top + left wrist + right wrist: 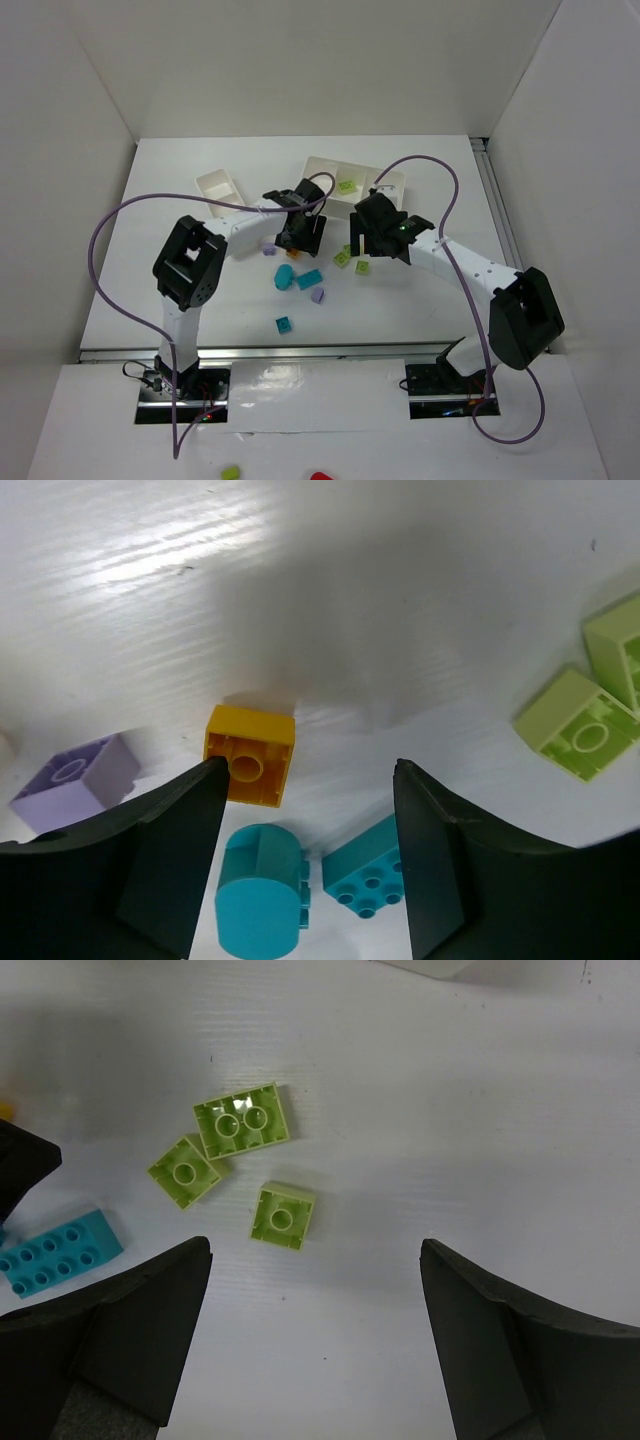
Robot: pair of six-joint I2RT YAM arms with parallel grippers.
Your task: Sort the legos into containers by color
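Observation:
My left gripper [307,770] is open and empty above an orange lego [250,755], which lies by its left finger. A teal cylinder lego [262,890] and a teal brick [365,875] lie between the fingers, and a lavender lego [75,780] lies to the left. My right gripper [315,1248] is open and empty over bare table, just short of three lime green legos [283,1214]. In the top view both grippers, left [297,238] and right [360,245], hover mid-table in front of the wider tray [320,166], which holds one green lego [347,186]. The narrow tray [220,188] stands at the back left.
More legos lie nearer the arms: a teal brick [308,279], a lavender one [318,295] and a small teal one [284,324]. Purple cables arch over both arms. White walls enclose the table. A lime piece [231,471] lies off the table by the bases.

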